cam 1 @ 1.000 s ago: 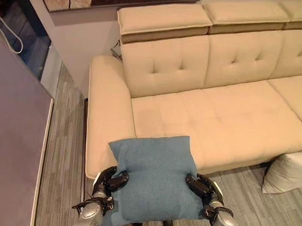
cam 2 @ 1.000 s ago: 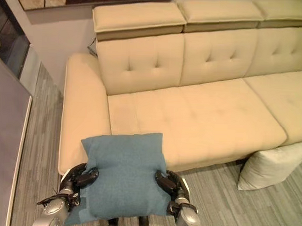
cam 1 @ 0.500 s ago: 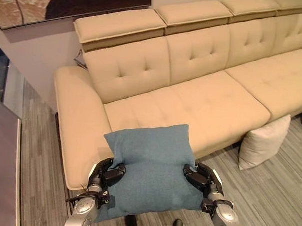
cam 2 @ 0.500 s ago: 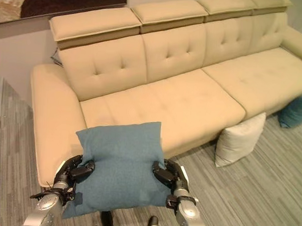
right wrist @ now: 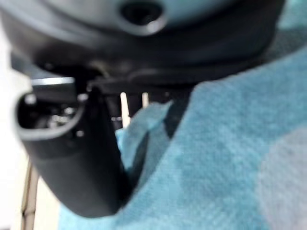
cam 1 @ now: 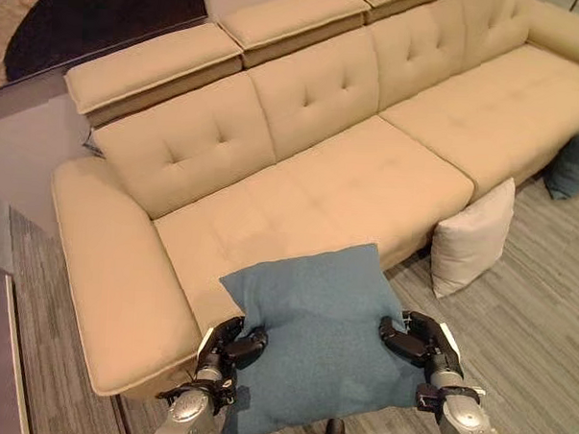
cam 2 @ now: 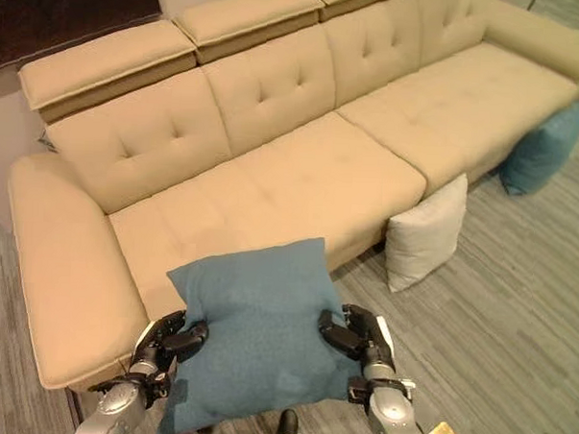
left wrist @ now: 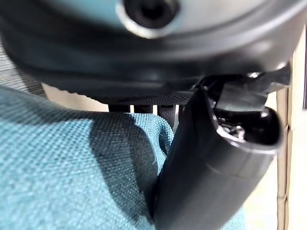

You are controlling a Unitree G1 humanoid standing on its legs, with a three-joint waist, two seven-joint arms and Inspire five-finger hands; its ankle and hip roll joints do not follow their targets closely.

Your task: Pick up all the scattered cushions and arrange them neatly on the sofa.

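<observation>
I hold a blue cushion (cam 1: 318, 334) level between both hands, just in front of the beige sofa (cam 1: 320, 180) near its left armrest. My left hand (cam 1: 228, 347) pinches the cushion's left edge and my right hand (cam 1: 414, 340) pinches its right edge. In the left wrist view the thumb (left wrist: 201, 172) presses into the blue cloth (left wrist: 67, 172); the right wrist view shows the same with its thumb (right wrist: 81, 163) on the blue cloth (right wrist: 211, 158). A cream cushion (cam 1: 473, 237) leans against the sofa's front, and a second blue cushion (cam 2: 538, 149) stands on the floor further right.
The sofa's seats (cam 2: 272, 183) are bare, with tufted backrests and raised headrests behind. Grey wood-look floor (cam 1: 545, 315) spreads to the right. A wall with a dark picture (cam 1: 77, 16) rises behind the sofa's left end.
The whole view has swung to the right, bringing the second blue cushion on the floor into sight. Both hands keep their hold on the blue cushion, which now sits further right along the sofa front.
</observation>
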